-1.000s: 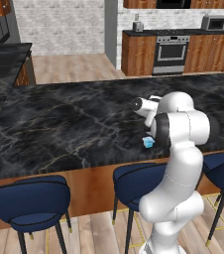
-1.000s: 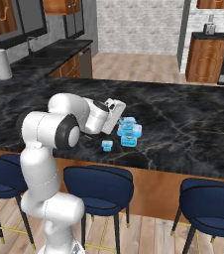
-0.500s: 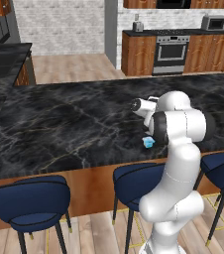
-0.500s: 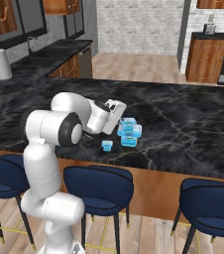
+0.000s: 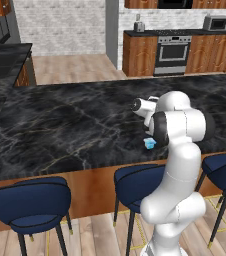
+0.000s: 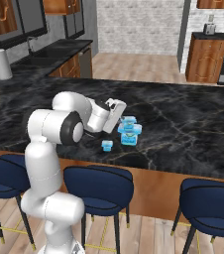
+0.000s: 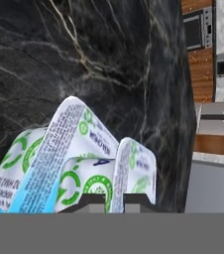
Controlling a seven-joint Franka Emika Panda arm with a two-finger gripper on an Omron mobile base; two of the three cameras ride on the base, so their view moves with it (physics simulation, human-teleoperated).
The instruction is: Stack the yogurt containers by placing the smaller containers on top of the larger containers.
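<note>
gripper (image 6: 120, 110) sits right up against the middling tub (image 6: 129, 120) stacked on the biggest tub (image 6: 129, 135) near the island worktop's (image 6: 193, 124) front edge, can't tell if it's gripping

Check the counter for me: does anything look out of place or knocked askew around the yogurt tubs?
Nothing spilled or damaged. The tiny tub sits alone near the counter edge, apart from the other two tubs, which stand bunched together by the gripper.

Dark counter (image 6: 193, 124) lies open beyond the stacked tubs (image 6: 129, 132); a tiny tub (image 6: 107, 145) sits just beside
</note>
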